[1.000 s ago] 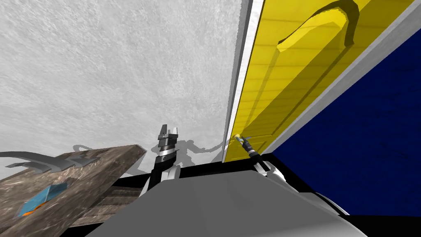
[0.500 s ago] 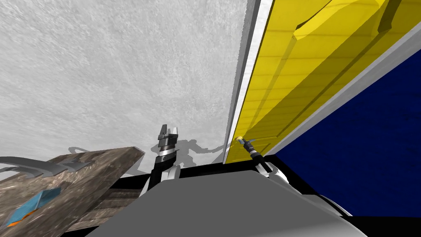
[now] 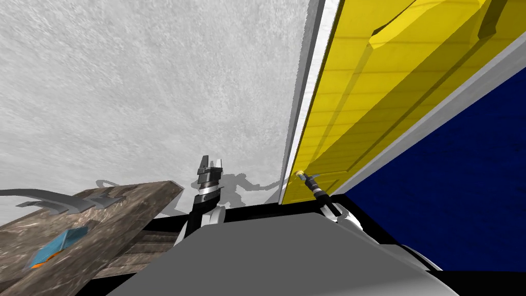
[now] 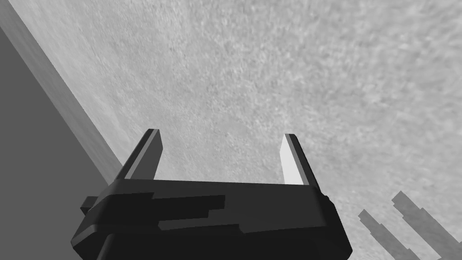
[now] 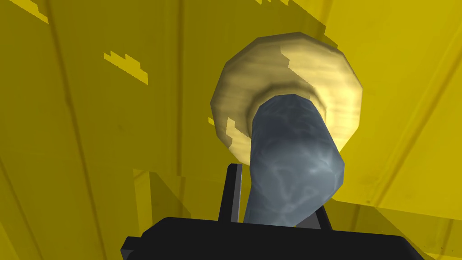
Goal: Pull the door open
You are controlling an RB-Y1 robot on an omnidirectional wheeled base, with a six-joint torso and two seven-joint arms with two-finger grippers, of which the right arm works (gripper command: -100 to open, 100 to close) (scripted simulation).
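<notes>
Right wrist view: the right tool (image 5: 275, 198) is clamped on the handle (image 5: 293, 149), a blue-grey bar that runs out between its two fingers. One dark finger (image 5: 232, 189) lies against the bar's side, and the other is mostly hidden behind the bar. Just past the fingertips the handle joins a round tan plate (image 5: 279, 76), which sits flat on the yellow door (image 5: 90, 113).

From the head view, the right arm reaches forward and to the right, with its tool at the handle near the door's lower edge, just beside the pale door frame (image 3: 308, 103). I cannot tell whether the door has left its frame. A dark blue wall (image 3: 462, 180) lies to the right of the door and a speckled grey wall (image 3: 128, 77) to its left.

The left tool (image 3: 210, 165) is raised in front of the grey wall, well apart from the door, its fingers spread and holding nothing. At the lower left stands a brown stone sink counter (image 3: 118, 210) bearing a flat blue thing (image 3: 56, 244) and a curved grey piece (image 3: 46, 198).
</notes>
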